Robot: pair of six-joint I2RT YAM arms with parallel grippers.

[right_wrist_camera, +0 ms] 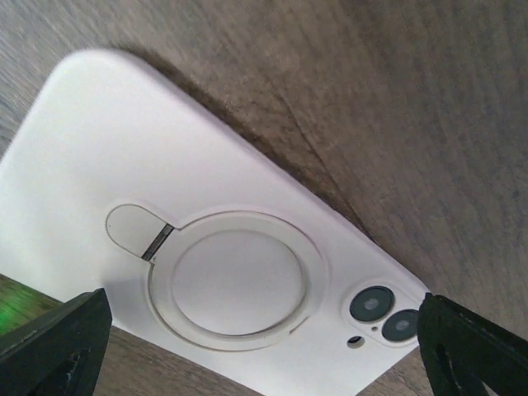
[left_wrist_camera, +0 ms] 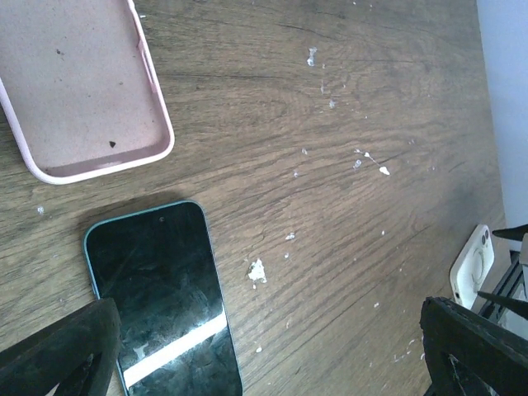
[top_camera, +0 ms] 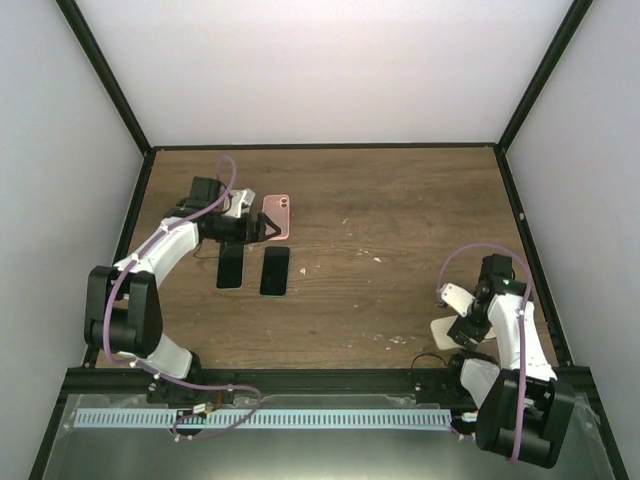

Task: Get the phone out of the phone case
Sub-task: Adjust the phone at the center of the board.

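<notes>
Currently hovering with right gripper [right_wrist_camera: 264, 338] spread wide over white-cased phone [right_wrist_camera: 206, 247], lenses [right_wrist_camera: 388, 313] at 4 o'clock. Holding left gripper [left_wrist_camera: 264, 355] equally spread above table [left_wrist_camera: 330, 206], with empty pink case [left_wrist_camera: 82, 91] at 10 o'clock, bare phone [left_wrist_camera: 161, 289] at 7.

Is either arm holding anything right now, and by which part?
Nothing is held: left tool open near the dark phone, right tool open over the white case.

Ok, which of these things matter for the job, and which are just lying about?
Job: white case, its phone (lenses showing), right gripper.
Lying about: empty pink case, two bare phones.
</notes>
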